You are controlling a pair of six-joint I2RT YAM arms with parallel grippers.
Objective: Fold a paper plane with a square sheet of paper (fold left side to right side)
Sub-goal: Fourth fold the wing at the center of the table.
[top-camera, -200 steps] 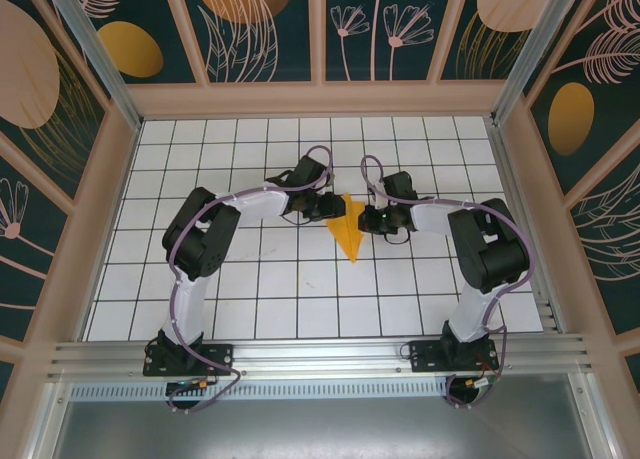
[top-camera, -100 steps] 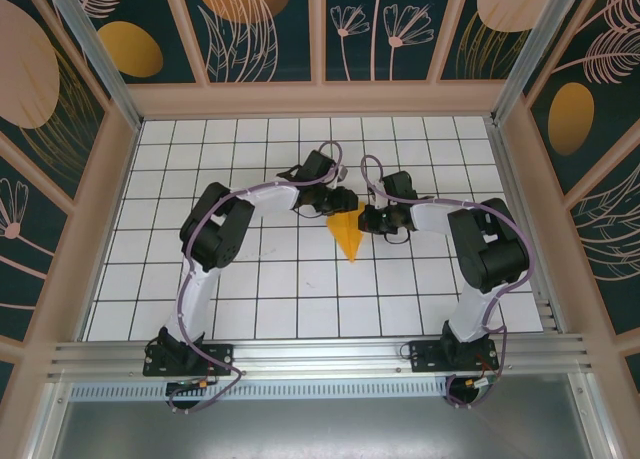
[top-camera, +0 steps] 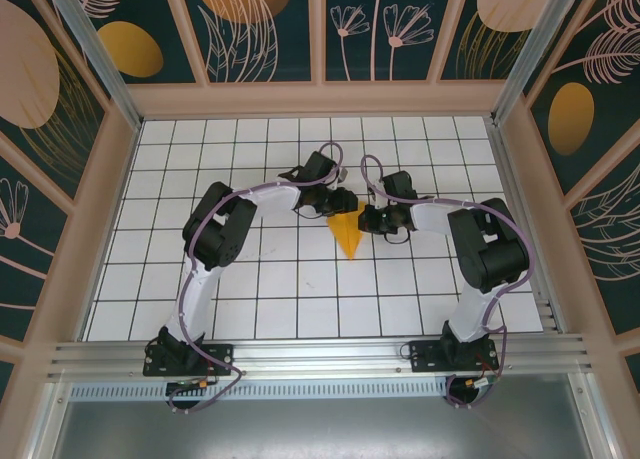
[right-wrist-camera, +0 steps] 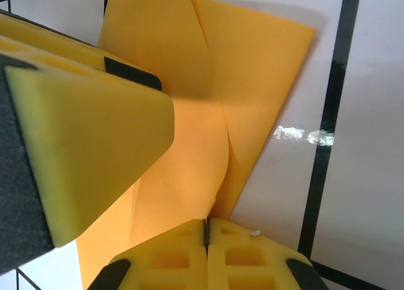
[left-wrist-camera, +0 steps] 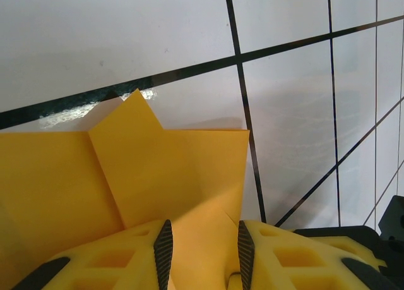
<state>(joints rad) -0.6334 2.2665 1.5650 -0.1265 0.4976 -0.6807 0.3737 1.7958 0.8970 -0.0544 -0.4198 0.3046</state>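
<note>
The square sheet of paper (top-camera: pixel 348 235) lies folded into an orange-yellow wedge at mid-table, its tip toward the near edge. My left gripper (top-camera: pixel 338 201) hovers over its far left part. In the left wrist view its jaws (left-wrist-camera: pixel 202 252) stand apart, with a raised flap of the paper (left-wrist-camera: pixel 158 170) between the pads, untouched by either. My right gripper (top-camera: pixel 366 219) is at the paper's right edge. Its fingertips (right-wrist-camera: pixel 206 230) are shut, and the curled upper layer of paper (right-wrist-camera: pixel 252 81) runs into the seam between them. A left finger (right-wrist-camera: pixel 95 138) looms close beside.
The white gridded table (top-camera: pixel 250 289) is ringed by low wooden walls (top-camera: pixel 320 99) with patterned panels above. An aluminium rail (top-camera: pixel 320 354) with both arm bases runs along the near edge. The two grippers sit barely a tile apart.
My left arm has swung right and over the paper's far left part. The paper now looks narrower from above. The right arm has stayed put.
</note>
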